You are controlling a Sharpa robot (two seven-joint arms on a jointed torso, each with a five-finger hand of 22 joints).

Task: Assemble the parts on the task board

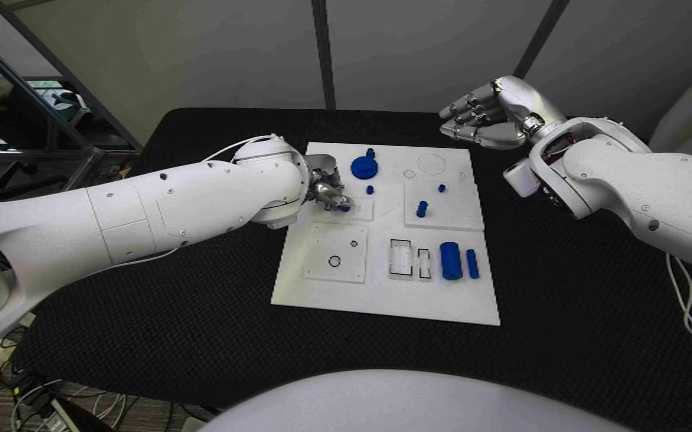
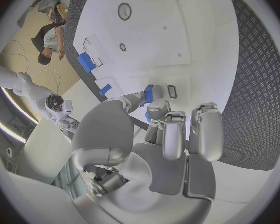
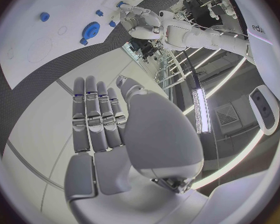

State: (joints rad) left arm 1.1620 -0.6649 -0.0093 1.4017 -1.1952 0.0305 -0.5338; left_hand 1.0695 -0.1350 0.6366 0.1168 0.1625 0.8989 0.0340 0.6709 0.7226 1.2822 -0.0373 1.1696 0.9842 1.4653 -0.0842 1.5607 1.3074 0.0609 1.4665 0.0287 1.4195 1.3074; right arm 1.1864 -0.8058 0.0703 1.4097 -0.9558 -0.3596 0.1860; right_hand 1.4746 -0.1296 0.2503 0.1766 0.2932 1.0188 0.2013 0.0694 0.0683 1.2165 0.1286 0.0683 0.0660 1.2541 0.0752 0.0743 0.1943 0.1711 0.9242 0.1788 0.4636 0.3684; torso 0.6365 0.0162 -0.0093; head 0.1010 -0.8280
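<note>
The white task board (image 1: 387, 292) lies in the middle of the black table. At the board's left edge my left hand (image 1: 329, 193) has its fingertips above the plate, and a small blue part (image 2: 149, 92) is pinched between thumb and finger. A blue gear (image 1: 364, 166) sits just beyond that hand, with a short blue peg (image 1: 421, 209) and a tiny blue piece (image 1: 441, 188) to its right. A blue cylinder (image 1: 450, 260) and a thin blue bar (image 1: 472, 264) lie near the board's right edge. My right hand (image 1: 490, 112) hangs above the far right corner, holding nothing, fingers straight (image 3: 96, 117).
Two rectangular slots (image 1: 410, 259) and a small ring hole (image 1: 335, 261) are in the board's near half, and a round recess (image 1: 430, 163) is at its far right. Black table (image 1: 577, 282) surrounds the board. Grey wall panels stand behind the table.
</note>
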